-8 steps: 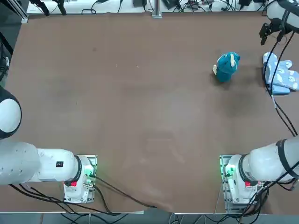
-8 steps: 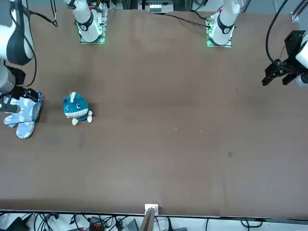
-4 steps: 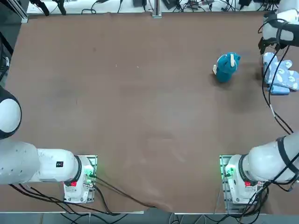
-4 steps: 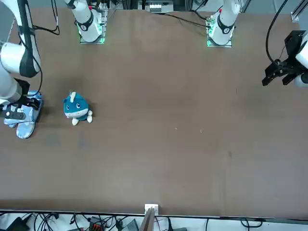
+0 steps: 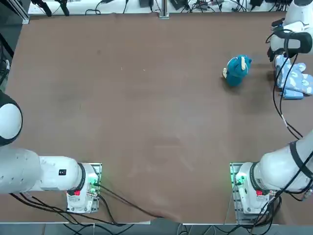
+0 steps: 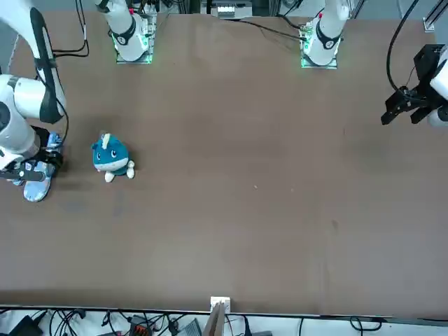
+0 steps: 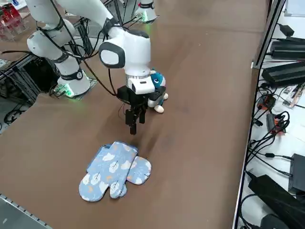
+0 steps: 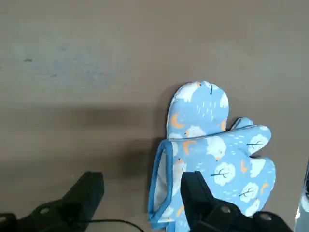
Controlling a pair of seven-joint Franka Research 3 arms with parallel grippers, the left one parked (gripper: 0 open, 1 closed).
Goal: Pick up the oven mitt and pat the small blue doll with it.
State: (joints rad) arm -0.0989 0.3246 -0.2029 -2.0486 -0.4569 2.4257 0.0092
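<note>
Fingers (image 8: 140,193) of the right arm, parted wide, nothing between. Right side view: two overlapping light-blue fabric mitts (image 7: 109,173), cloud-and-tree print, on the surface (image 7: 190,157); front view, partly covered by the arm. Small blue doll (image 6: 112,158), rounded plush, nearby, whitish belly shown frontally.

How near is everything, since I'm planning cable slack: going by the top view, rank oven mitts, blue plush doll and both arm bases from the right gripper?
From the right gripper:
1. Oven mitts, right.
2. Blue plush doll, left.
3. Right arm's base, bottom right.
4. Left arm's base, bottom left.
</note>
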